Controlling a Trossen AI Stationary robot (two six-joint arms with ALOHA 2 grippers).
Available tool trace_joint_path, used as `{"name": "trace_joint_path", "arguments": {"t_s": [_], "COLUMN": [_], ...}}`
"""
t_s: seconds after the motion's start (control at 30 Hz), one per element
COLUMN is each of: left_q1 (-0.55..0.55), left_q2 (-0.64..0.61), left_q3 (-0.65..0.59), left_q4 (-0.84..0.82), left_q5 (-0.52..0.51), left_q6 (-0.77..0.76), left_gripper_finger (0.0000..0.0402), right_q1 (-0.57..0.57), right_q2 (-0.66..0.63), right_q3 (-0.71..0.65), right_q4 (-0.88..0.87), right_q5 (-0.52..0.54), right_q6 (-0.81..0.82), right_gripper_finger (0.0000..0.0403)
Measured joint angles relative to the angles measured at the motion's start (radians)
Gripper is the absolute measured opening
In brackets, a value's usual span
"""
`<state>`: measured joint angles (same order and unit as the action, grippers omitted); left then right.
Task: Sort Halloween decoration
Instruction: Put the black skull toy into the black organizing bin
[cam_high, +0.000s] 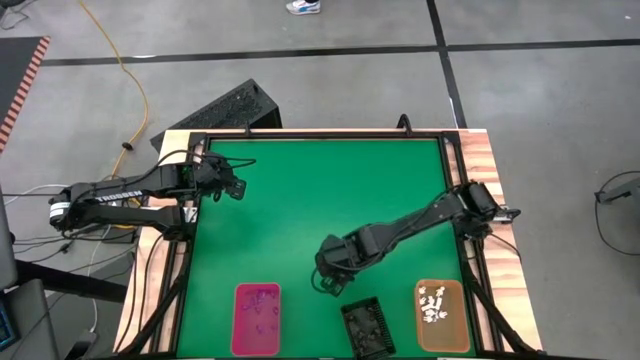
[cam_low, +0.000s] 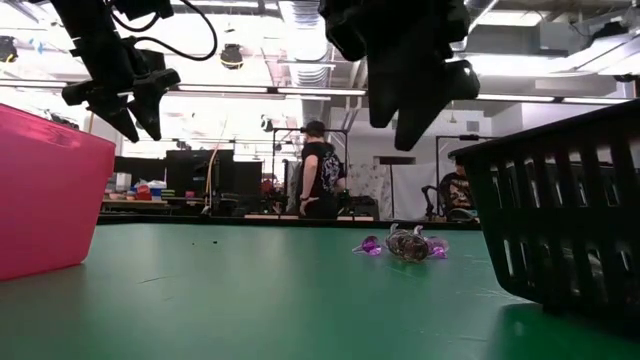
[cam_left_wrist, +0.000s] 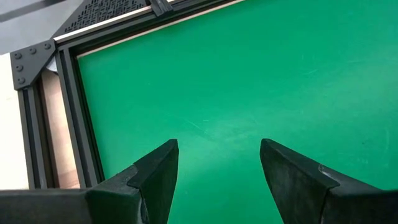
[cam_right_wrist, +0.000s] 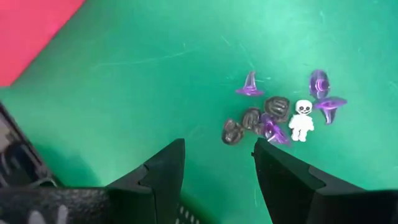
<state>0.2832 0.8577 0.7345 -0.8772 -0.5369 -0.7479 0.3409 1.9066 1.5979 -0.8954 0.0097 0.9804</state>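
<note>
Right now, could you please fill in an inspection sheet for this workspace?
Surface: green mat, black frame, wooden edges.
Job's things: small pile of purple, dark and white trinkets loose on the mat; white ones in orange tray; purple ones in pink tray; black tray between them.
Grippers: right gripper above the pile, jaws open, empty; left gripper at far left corner, jaws open.
Cables: yellow cord on floor.
Surroundings: a person standing beyond the table.

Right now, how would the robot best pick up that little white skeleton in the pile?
Probably from straight above, pinching the white skeleton across its narrow body. It lies flat at the pile's edge, with a purple hat close on one side and dark pumpkins on the other. The right tool stands open nearby.
</note>
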Motion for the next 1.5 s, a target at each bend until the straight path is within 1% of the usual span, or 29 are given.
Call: {"name": "trace_joint_path", "arguments": {"t_s": [0.1,0.3,0.4,0.57,0.83,0.93,1.03,1.3,1.5], "left_q1": [0.0,0.0,0.0,0.0,0.0,0.0,0.0,0.0,0.0], "left_q2": [0.0,0.0,0.0,0.0,0.0,0.0,0.0,0.0,0.0], "left_q3": [0.0,0.0,0.0,0.0,0.0,0.0,0.0,0.0,0.0], "left_q4": [-0.001,-0.001,-0.001,0.0,0.0,0.001,0.001,0.001,0.001], "left_q5": [0.0,-0.001,-0.002,-0.002,-0.002,-0.005,-0.01,-0.012,-0.024], "left_q6": [0.002,0.006,0.006,0.005,0.005,0.005,0.005,0.006,0.006], "left_gripper_finger": [0.0219,0.0219,0.0219,0.0219,0.0219,0.0219,0.0219,0.0219,0.0219], "right_q1": [0.004,0.026,0.023,0.022,0.019,0.023,0.023,0.031,0.019], "right_q2": [0.026,0.095,0.096,0.103,0.111,0.112,0.125,0.18,0.191], "right_q3": [0.001,0.0,0.0,-0.004,-0.032,-0.034,-0.032,-0.033,-0.031], "right_q4": [-0.002,-0.004,-0.017,-0.049,-0.005,-0.003,0.046,0.064,0.074], "right_q5": [0.005,-0.005,-0.002,0.042,0.042,0.042,0.047,0.022,0.012], "right_q6": [0.043,0.073,0.086,0.112,0.151,0.149,0.149,0.147,0.121], "right_gripper_finger": [0.0217,0.0217,0.0217,0.0217,0.0217,0.0217,0.0217,0.0217,0.0211]}}
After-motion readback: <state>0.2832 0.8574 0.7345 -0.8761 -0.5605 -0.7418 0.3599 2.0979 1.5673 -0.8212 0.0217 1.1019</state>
